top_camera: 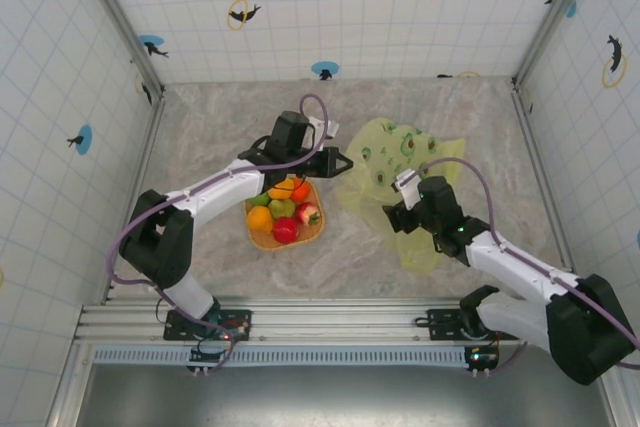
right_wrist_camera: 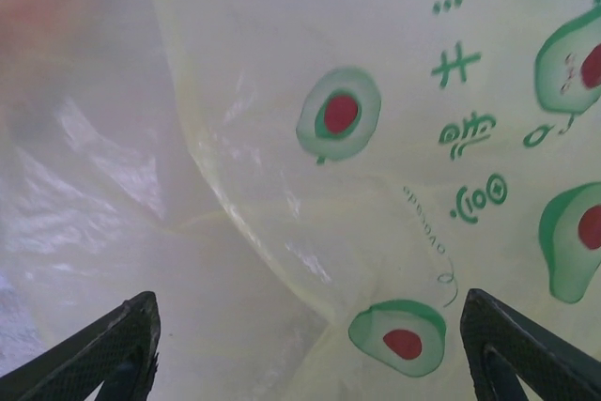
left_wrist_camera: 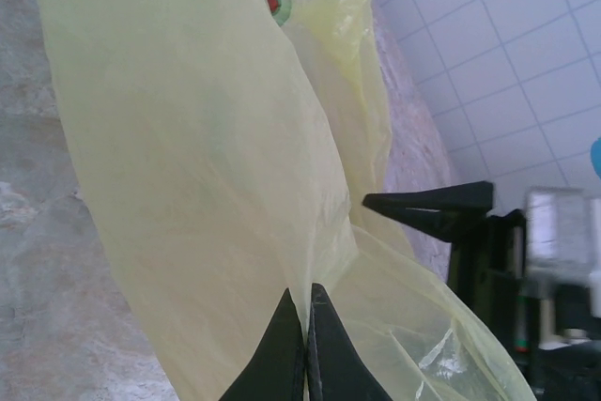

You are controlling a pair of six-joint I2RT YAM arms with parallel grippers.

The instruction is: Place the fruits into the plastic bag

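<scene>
At least six fruits [top_camera: 284, 211] on one plate [top_camera: 268, 244], one plastic bag [top_camera: 385, 162] beside it.
We see the left gripper [left_wrist_camera: 305, 292] closed at the bag's edge, the right gripper [right_wrist_camera: 308, 301] spread open above it.

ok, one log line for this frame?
left pincer: shut at plastic bag edge | right pincer: open over plastic bag | fruits: on plate
</scene>
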